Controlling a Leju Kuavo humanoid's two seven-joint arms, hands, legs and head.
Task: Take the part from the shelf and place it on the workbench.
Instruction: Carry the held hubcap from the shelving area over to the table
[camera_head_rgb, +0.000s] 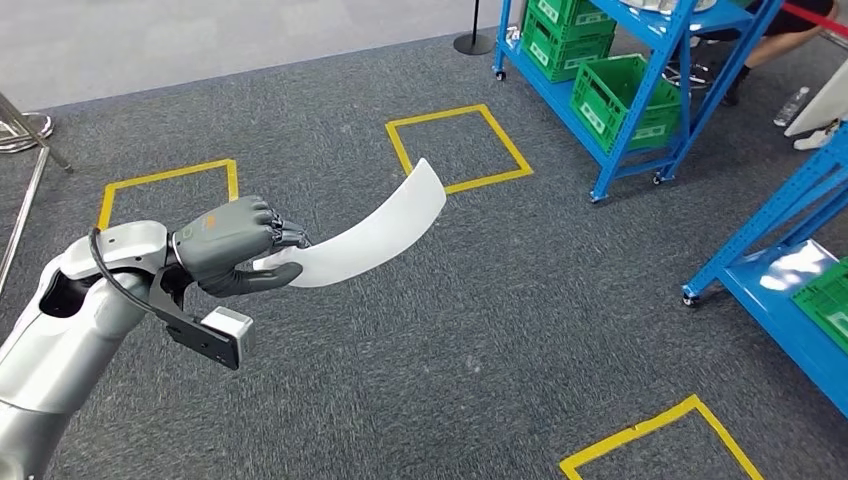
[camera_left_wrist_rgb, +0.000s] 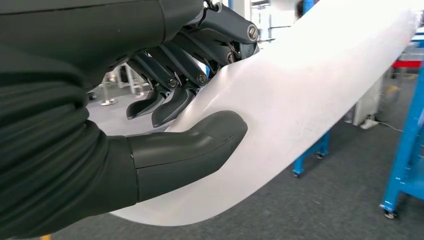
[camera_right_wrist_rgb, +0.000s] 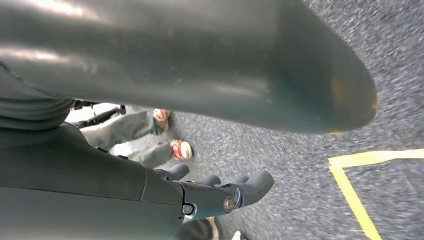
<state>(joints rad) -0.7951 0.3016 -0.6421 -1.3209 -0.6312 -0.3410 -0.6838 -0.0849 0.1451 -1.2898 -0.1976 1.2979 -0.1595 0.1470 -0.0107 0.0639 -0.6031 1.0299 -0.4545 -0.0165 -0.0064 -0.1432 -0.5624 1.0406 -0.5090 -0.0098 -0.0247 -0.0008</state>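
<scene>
White plastic, curved like a blade: the part (camera_head_rgb: 375, 232) sits in my left hand (camera_head_rgb: 232, 247), thumb under one end and fingers (camera_left_wrist_rgb: 172, 85) wrapped over it, so the long free end arcs out ahead of me above the grey carpet (camera_head_rgb: 480, 300). My right hand (camera_right_wrist_rgb: 220, 192) hangs low, fingers loosely curled on nothing. Blue shelving (camera_head_rgb: 640, 90) with green crates (camera_head_rgb: 625, 95) stands ahead to my right. I see no desk yet, so I judge the carry unfinished.
</scene>
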